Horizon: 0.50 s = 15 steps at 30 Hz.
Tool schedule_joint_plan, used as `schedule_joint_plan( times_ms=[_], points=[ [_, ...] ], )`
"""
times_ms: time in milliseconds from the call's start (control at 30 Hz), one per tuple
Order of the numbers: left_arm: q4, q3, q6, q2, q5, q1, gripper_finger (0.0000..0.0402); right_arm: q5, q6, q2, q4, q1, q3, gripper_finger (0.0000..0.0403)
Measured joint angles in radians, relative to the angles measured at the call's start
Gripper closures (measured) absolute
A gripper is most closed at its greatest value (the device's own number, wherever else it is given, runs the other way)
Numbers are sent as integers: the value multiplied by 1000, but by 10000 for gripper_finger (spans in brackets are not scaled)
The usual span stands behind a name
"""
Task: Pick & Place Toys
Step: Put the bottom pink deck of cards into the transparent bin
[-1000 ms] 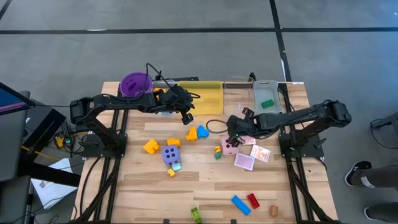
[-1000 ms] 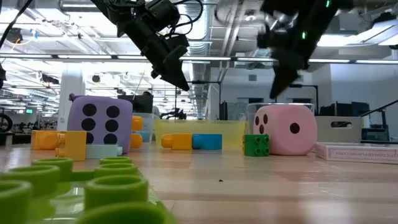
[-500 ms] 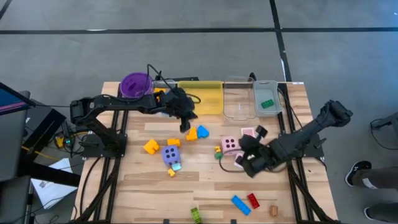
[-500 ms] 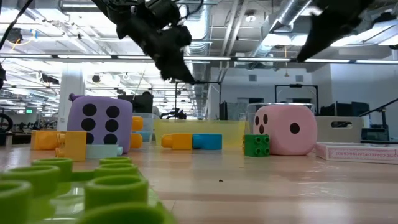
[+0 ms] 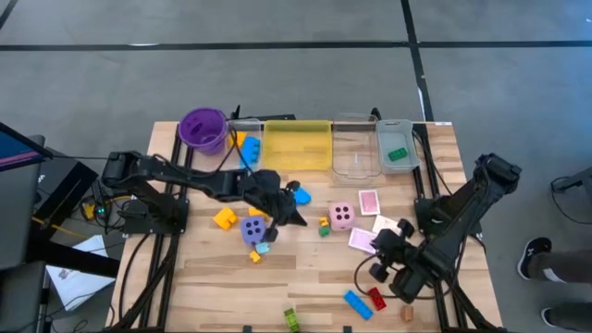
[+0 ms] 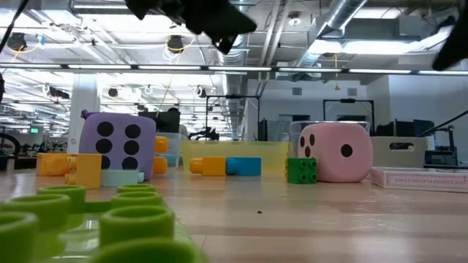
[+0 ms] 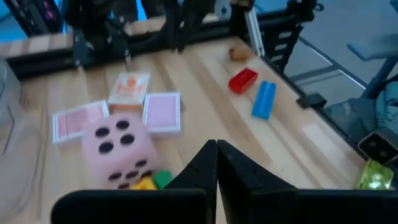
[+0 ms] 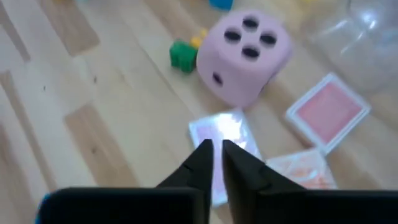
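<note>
**Toys scattered, both arms between picks**

Toys lie all over the table, and neither arm carries one, so the step in hand looks like a reach toward the next piece.

Far left at the back stands the purple cup, then the yellow tray, the clear tray and the grey tray, which already holds a green block. The left gripper hangs high over the middle cluster, its fingers pressed together on nothing. Beside it sit a yellow block, the purple die and a blue block. To take any of these it would first have to spread its fingers, then come down.

Further right rest the pink die and the pink cards. The right gripper hovers over a card, empty, its fingers only a sliver apart. A flat card offers little to pinch; the die is probably easier. Near the front edge, a blue brick and a red brick wait untouched.
</note>
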Motion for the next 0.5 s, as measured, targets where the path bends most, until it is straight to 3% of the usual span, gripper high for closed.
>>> schedule_joint_plan(
  times_ms=[133, 400, 500],
  points=[
    [13, 0, -2, 0, -37, -30, 402, -47, 11, 2, 1, -6, 0, 281],
    [0, 0, -4, 0, -65, -21, 402, -70, -119, 2, 1, -85, 0, 65],
    [0, 0, -4, 0, -65, -11, 402, -103, -172, 2, 1, -147, 0, 13]
  ],
)
